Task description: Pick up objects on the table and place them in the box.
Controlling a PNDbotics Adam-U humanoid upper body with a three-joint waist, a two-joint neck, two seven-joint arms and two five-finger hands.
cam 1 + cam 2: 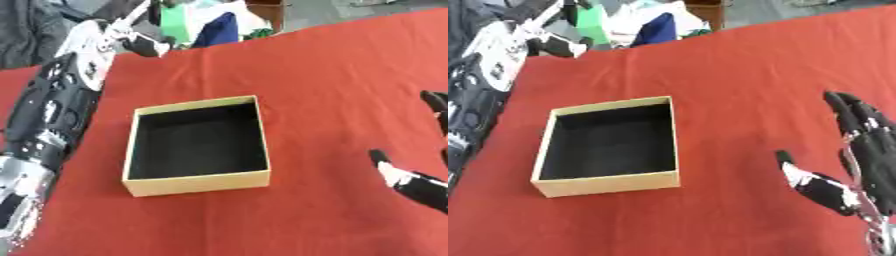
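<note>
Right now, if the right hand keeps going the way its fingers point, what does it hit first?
Nothing visible. The right hand is open, fingers pointing toward the far edge of the red tablecloth; the box sits off to its left, outside that line. Depth unclear.

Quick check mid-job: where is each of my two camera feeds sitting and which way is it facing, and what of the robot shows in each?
Left eye view: in the head, looking down at the red table and the open box; the left arm runs up the left side, and the left hand reaches the table's far edge.
Right eye view: same head, same downward look, set slightly rightward; the right hand shows partly at the right edge, fingers straight.
Shared: the red table, the box with its dark inside, both hands, the clutter beyond the far edge.
</note>
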